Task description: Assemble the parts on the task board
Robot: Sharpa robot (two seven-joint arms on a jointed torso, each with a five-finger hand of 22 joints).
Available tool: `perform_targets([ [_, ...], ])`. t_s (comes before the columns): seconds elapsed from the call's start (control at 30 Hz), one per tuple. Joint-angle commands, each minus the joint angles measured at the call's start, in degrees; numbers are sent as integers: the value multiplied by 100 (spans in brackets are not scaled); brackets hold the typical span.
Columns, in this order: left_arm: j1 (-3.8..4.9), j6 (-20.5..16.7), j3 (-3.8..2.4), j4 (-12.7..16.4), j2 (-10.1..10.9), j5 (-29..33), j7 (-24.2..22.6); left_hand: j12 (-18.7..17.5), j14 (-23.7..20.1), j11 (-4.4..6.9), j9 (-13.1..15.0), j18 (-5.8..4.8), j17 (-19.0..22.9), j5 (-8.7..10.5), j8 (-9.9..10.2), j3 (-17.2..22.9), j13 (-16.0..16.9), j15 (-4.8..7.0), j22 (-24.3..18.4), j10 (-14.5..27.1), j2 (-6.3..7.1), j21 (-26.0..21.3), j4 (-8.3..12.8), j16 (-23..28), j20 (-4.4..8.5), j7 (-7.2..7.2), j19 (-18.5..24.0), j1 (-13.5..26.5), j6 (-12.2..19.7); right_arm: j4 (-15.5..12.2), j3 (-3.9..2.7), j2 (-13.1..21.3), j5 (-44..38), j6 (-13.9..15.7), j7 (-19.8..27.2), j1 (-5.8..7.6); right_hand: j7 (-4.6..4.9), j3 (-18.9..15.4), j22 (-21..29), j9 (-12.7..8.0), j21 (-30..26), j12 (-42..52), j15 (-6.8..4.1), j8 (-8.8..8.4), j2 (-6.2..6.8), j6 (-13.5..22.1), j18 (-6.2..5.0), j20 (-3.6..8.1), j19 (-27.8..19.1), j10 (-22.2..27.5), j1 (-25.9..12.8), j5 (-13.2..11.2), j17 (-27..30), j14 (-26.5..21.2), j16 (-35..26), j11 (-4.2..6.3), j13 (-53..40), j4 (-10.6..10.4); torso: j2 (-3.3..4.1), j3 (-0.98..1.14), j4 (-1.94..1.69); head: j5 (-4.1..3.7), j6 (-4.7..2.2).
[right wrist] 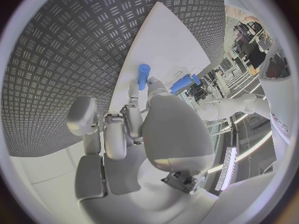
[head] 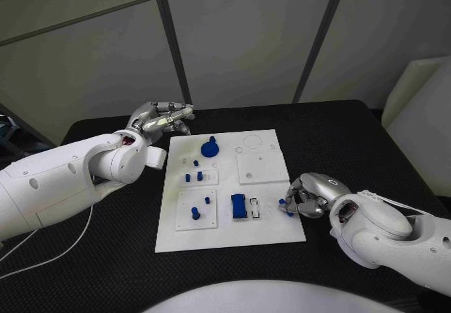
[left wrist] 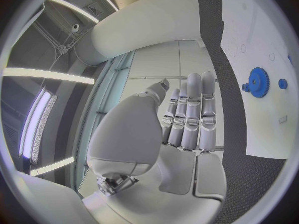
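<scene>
The white task board (head: pixel 268 225) lies mid-table. On it are a blue gear (head: pixel 210 147), several small blue pegs (head: pixel 195 163) and a blue block (head: pixel 238 207) beside a white-framed clip (head: pixel 255 208). My right hand (head: pixel 310 194) is raised over the board's right edge and pinches a small blue peg (head: pixel 282 204) between thumb and finger; that peg (right wrist: pixel 143 76) stands out past the fingertips (right wrist: pixel 133 88). My left hand (head: pixel 160 119) hangs raised beyond the board's far-left corner, fingers straight and holding nothing. From the left hand (left wrist: pixel 187 119), the gear (left wrist: pixel 257 82) and board (left wrist: pixel 261 45) lie off to the right.
A thin white cable (head: pixel 57 251) trails over the black table (head: pixel 113 248) at the near left. A pale panel (head: pixel 418 91) stands past the table's far-right corner. Bare table surrounds the board on all sides.
</scene>
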State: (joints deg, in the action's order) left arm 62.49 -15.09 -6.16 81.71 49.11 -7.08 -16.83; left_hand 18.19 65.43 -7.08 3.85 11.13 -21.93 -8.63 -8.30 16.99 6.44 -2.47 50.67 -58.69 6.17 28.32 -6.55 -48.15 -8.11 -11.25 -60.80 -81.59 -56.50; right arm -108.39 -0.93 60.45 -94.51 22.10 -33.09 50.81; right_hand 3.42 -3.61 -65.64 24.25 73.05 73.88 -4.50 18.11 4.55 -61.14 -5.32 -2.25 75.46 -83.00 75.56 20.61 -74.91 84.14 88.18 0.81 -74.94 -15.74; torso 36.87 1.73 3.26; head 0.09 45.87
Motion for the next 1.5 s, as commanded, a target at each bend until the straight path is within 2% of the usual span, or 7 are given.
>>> perform_targets([
  [0.03, 5, 66, -1, 1, 3, -22, -20, 33, -44, -4, 0, -74, 8, -1, -35, -32, -9, -10, -9, 44, -18, -23, 0, 32, -18, 2, -24, 12, 56, 37, 27, -26, -248, -467, -182, -38, -10, -40, -15, -8, 34, 6, 20, -26, 43, -55, 5, -4, 36, -44, 36, 20, -1135, 506, -5, 9, -276, 7, -6, -4, 0, -3, 21],
  [0.5, 4, 65, -1, 2, 27, -22, -15, 33, -44, -4, 0, -74, 8, -1, -35, -32, -9, -10, -9, 44, -18, -23, 0, 32, -18, 2, -24, 12, 56, -61, 28, -121, -1068, -1149, -569, -112, 26, -206, 76, 54, -50, -140, 39, -98, 245, -9, -12, -14, -29, 37, 189, -104, -1015, 478, -71, -20, -183, 73, -7, -6, 3, 3, 27],
  [0.77, 2, 69, -1, 4, 34, -22, -17, 35, -45, -7, 0, -74, 12, -2, -35, -36, -11, -13, -12, 52, -25, -28, -5, 32, -20, -2, -26, 14, 63, -92, 27, -183, -1228, -1183, -691, -133, -24, 136, 35, 102, -34, -133, 1, -139, -32, -60, -7, 7, 2, 40, 722, 86, -1050, 486, -56, 30, -202, 256, -9, -10, -14, -2, 29],
  [1.07, 0, 65, -1, 10, 45, -22, -13, 36, -46, -7, 0, -74, 13, -3, -35, -35, -12, -13, -13, 54, -27, -30, -3, 33, -20, -2, -27, 9, 65, -163, 26, -173, -917, -926, -753, -136, -77, 1028, -72, 169, 38, -129, -50, -188, -188, -115, 16, 70, 77, 7, 1100, 97, -1143, 508, -9, 91, -220, 373, -9, -11, 0, 30, 20],
  [1.17, -1, 64, -1, 11, 44, -22, -11, 36, -46, -7, 0, -74, 13, -3, -35, -35, -12, -13, -13, 54, -27, -30, -3, 33, -20, -2, -27, 9, 65, -220, 25, -149, -712, -778, -756, -135, -68, 1335, -109, 226, 64, -132, -47, -185, -114, -103, 22, 73, 99, -14, 1010, 193, -1174, 514, 7, 89, -219, 340, -9, -14, 1, 36, 18],
  [1.27, -1, 64, -1, 12, 41, -22, -7, 36, -46, -7, 0, -74, 13, -3, -35, -35, -12, -13, -13, 54, -27, -30, -3, 33, -20, -2, -27, 9, 65, -281, 23, -128, -425, -584, -749, -133, -69, 1932, -137, 365, 79, -142, -43, -157, 140, -97, 26, 68, 106, -42, 787, 245, -1194, 518, 16, 79, -220, 341, -10, -15, -2, 39, 11],
  [1.5, -1, 62, -1, 11, 33, -22, 1, 36, -46, -7, 0, -74, 13, -3, -35, -35, -12, -13, -13, 54, -27, -30, -3, 33, -20, -2, -27, 9, 65, -411, 15, -129, 204, 16, -648, -125, -66, 2314, -151, 469, 81, -124, -43, -153, 268, -70, 25, 64, 106, -61, 551, 167, -1201, 519, 19, 72, -243, 396, -8, -18, -10, 48, -14],
])
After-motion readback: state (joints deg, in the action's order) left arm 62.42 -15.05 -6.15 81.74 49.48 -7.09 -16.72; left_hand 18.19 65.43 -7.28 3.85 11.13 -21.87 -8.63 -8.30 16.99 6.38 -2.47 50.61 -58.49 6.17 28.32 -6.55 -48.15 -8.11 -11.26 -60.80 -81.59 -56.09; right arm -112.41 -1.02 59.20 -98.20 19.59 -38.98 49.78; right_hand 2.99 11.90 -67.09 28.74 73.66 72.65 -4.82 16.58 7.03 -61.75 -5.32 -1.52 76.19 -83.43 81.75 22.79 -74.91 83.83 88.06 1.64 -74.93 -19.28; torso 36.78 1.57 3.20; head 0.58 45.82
